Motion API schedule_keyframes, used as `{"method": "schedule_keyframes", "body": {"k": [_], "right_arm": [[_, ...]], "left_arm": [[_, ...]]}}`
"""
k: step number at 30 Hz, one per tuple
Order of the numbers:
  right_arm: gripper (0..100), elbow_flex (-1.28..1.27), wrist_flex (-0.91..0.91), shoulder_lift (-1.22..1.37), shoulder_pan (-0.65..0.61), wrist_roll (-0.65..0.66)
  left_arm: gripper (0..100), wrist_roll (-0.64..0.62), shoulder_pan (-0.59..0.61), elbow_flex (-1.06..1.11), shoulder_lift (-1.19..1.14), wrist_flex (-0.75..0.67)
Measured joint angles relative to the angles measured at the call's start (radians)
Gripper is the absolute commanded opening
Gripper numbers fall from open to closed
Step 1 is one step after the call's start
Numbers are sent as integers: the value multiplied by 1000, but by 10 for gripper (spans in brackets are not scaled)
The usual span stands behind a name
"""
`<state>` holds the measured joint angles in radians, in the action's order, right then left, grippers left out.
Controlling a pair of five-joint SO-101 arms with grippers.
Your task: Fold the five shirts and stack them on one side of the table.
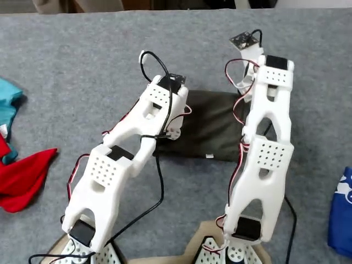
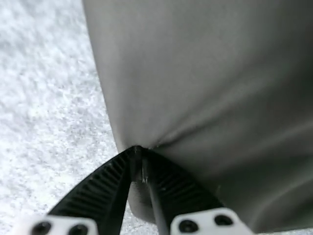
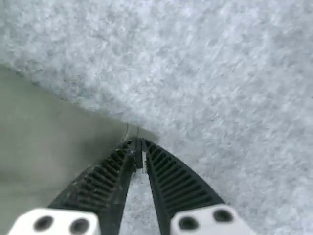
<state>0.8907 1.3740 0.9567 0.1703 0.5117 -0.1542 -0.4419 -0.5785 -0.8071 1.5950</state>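
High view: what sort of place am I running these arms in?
Probably a lab or hobby test bench, not a home. The table has a grey felt-like cover, two white arms sit on a board base, and a dark shirt, red shirt and blue shirt lie out.

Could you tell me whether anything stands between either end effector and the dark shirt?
Nothing visible does: the left end effector and the right end effector each pinch an edge of the dark shirt.
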Motion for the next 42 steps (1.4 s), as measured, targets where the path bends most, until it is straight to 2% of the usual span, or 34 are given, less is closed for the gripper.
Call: {"method": "schedule_keyframes", "body": {"k": [5, 10, 13, 17, 22, 29, 38, 42], "right_arm": [[5, 173, 109, 26, 2, 0], [5, 356, 269, 26, 2, 0], [5, 466, 377, 25, 2, -6], [5, 420, 394, 23, 29, -18], [5, 120, 394, -114, 31, 0], [5, -368, 345, -468, 29, 38], [5, -1152, -83, -832, -81, 46], [5, -1359, -244, -865, -95, 32]], "left_arm": [[20, 0, 3, -110, -15, 63], [20, 5, 5, -400, -17, 140], [20, 5, 23, -578, -34, 141], [20, 37, 58, -666, -117, 58], [20, 46, 92, -675, -233, -5], [20, 46, 92, -677, -255, -46], [20, 63, 92, -677, -295, -152], [20, 66, 92, -680, -350, -176]]}}
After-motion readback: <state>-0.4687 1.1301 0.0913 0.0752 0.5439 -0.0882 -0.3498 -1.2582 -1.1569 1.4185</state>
